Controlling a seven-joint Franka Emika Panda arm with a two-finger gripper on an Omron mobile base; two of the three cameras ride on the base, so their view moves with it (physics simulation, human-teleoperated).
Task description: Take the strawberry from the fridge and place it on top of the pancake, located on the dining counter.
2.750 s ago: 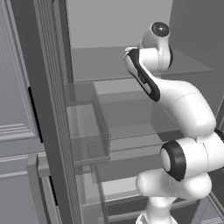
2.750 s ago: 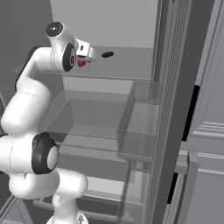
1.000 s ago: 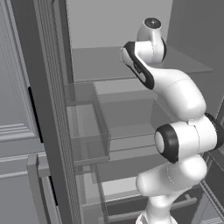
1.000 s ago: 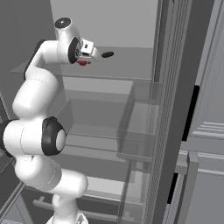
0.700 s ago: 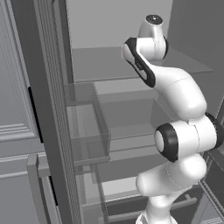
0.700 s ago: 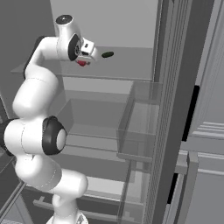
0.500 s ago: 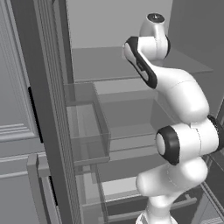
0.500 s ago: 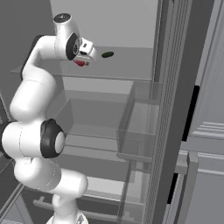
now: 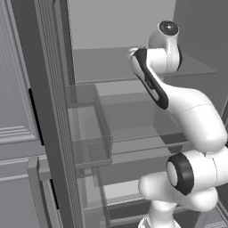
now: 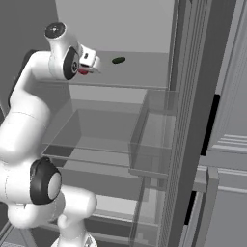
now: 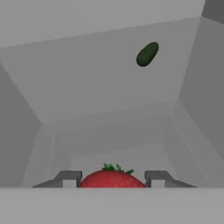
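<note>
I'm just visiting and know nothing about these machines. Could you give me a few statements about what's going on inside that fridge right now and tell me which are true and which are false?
1. A strawberry sits between the two fingers of the tool. True.
2. The tool is down on the lowest shelf of the fridge. False: it is up at the top shelf, above the clear bins.
3. A small dark green item lies on the same shelf, farther back than the strawberry. True.
4. The dark green item is touching the strawberry. False: the two are well apart.
5. The strawberry is yellow. False: it is bright red with a green leafy top.
</note>
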